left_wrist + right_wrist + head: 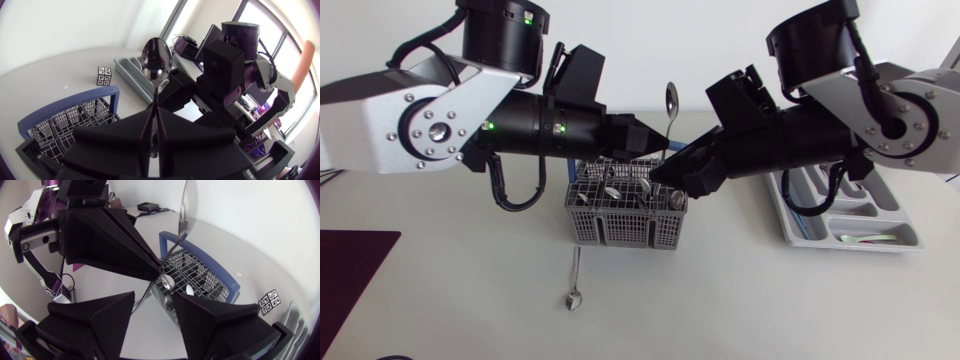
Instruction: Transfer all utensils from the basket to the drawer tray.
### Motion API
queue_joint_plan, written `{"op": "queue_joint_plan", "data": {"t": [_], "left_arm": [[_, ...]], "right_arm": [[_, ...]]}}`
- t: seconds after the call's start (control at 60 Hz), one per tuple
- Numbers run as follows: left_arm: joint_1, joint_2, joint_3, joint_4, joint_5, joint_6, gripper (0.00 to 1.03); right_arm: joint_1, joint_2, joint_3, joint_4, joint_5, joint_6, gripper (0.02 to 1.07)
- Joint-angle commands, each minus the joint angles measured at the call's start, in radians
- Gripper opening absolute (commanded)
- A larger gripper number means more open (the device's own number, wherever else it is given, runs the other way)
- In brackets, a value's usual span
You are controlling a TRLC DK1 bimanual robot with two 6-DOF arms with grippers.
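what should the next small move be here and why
Probably close the right jaws on the spoon handle. The left jaws hold it upright above the basket, its lower handle lies between the open right jaws, and the tray sits over on the right, so a handover looks due.

Head looks down; both wrists closely share the basket (620, 228).

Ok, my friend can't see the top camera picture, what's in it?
The left gripper holds a spoon upright above the grey basket, with the open right gripper close beside it. A second spoon lies on the table near the basket, and the drawer tray sits to the right.
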Motion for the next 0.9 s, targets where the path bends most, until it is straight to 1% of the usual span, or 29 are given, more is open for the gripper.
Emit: {"op": "queue_joint_plan", "data": {"t": [0.0,0.033,0.083,0.133,0.217,0.267,0.317,0.35,0.4,0.467,0.483,0.55,0.6,0.65,0.717,0.783,0.85,0.883], "left_arm": [[-0.02,0.024,0.029,0.012,-0.007,-0.025,0.03],[-0.021,0.026,0.029,0.013,-0.007,-0.025,0.03],[-0.024,0.03,0.029,0.015,-0.007,-0.022,0.03],[-0.026,0.03,0.026,0.017,-0.007,-0.02,0.04],[-0.027,0.03,0.018,0.02,-0.007,-0.017,0.04],[-0.026,0.026,0.012,0.026,-0.007,-0.017,0.08],[-0.024,0.024,0.012,0.026,-0.007,-0.017,0.13],[-0.021,0.023,0.012,0.026,-0.007,-0.02,0.2],[-0.023,0.018,0.014,0.026,-0.007,-0.019,0.33],[-0.024,0.01,0.02,0.026,-0.01,-0.014,0.58],[-0.026,0.007,0.026,0.026,-0.016,-0.011,0.67],[-0.023,0.001,0.044,0.024,-0.027,-0.005,0.83],[-0.013,-0.003,0.067,0.023,-0.029,-0.005,0.89],[0.005,-0.008,0.087,0.02,-0.029,-0.003,0.92],[0.022,-0.011,0.104,-0.002,-0.03,0.001,0.92],[0.036,-0.029,0.104,-0.043,-0.038,0.054,0.92],[0.04,-0.066,0.076,-0.059,-0.042,0.104,0.92],[0.039,-0.086,0.063,-0.086,-0.064,0.147,0.92]], "right_arm": [[-0.006,0.025,0.026,0.013,-0.007,0.032,0.47],[-0.006,0.028,0.031,0.013,-0.004,0.033,0.42],[-0.006,0.031,0.039,0.013,0.001,0.035,0.31],[-0.011,0.033,0.043,0.013,0.003,0.035,0.26],[-0.008,0.033,0.046,0.017,-0.001,0.032,0.13],[-0.008,0.034,0.045,0.017,-0.004,0.029,0.07],[-0.008,0.044,0.042,0.014,-0.004,0.027,0.07],[-0.011,0.047,0.037,0.014,-0.002,0.024,0.07],[-0.008,0.056,0.031,0.009,-0.004,0.016,0.07],[-0.004,0.064,0.02,0.0,-0.008,0.001,0.07],[-0.003,0.067,0.019,-0.003,-0.011,-0.004,0.07],[-0.001,0.068,0.006,-0.014,-0.019,-0.017,0.07],[-0.003,0.064,-0.003,-0.03,-0.02,-0.037,0.07],[-0.011,0.054,-0.015,-0.037,-0.024,-0.047,0.07],[-0.029,0.039,-0.03,-0.06,-0.03,-0.074,0.07],[-0.061,0.019,-0.046,-0.092,-0.039,-0.114,0.07],[-0.095,-0.005,-0.063,-0.13,-0.047,-0.159,0.07],[-0.119,-0.019,-0.07,-0.152,-0.05,-0.189,0.07]]}}
